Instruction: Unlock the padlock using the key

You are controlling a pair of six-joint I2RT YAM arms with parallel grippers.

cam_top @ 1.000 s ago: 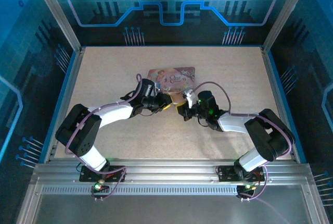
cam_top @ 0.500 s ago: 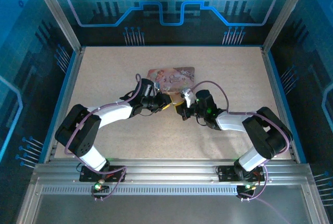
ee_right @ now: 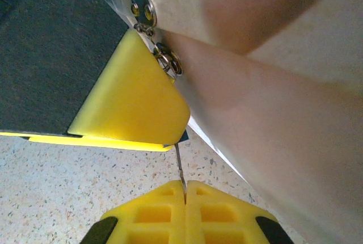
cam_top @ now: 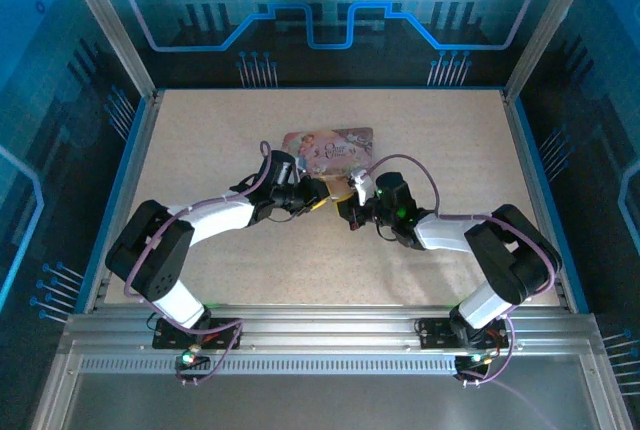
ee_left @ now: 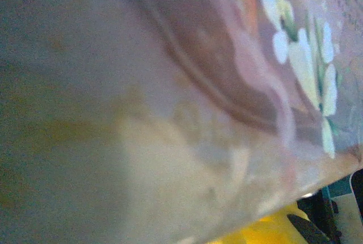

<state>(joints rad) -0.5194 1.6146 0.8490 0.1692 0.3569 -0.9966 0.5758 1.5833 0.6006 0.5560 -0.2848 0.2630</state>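
**Top external view.** Both arms reach to centre frame and meet at the lower edge of the pink tin box [cam_top: 330, 142] on the table [cam_top: 430, 130]. The left gripper [cam_top: 318, 197] enters from the left and the right gripper [cam_top: 351, 208] from the right. The two sit just beside each other. The task's small parts cannot be resolved at this range.

**Left wrist view.** The printed lid of the tin box [ee_left: 170, 85] lies very close to the lens and is blurred. A yellow patch [ee_left: 255, 234] sits at the lower edge. The state of the left jaws cannot be told.

**Right wrist view.** The right gripper [ee_right: 185, 187], at bottom centre, has its jaws closed on the key [ee_right: 179, 164]. The key's long axis runs straight up the frame. Its tip meets a sliver of blue, judged to be the padlock [ee_right: 183, 135]. The sliver is tucked under a yellow finger pad [ee_right: 133, 93], which probably belongs to the left gripper. A metal clasp [ee_right: 167, 59] on the tin lies above it. The padlock sits directly above the right jaws, in line with the key. The right arm is the one placed to push and turn.
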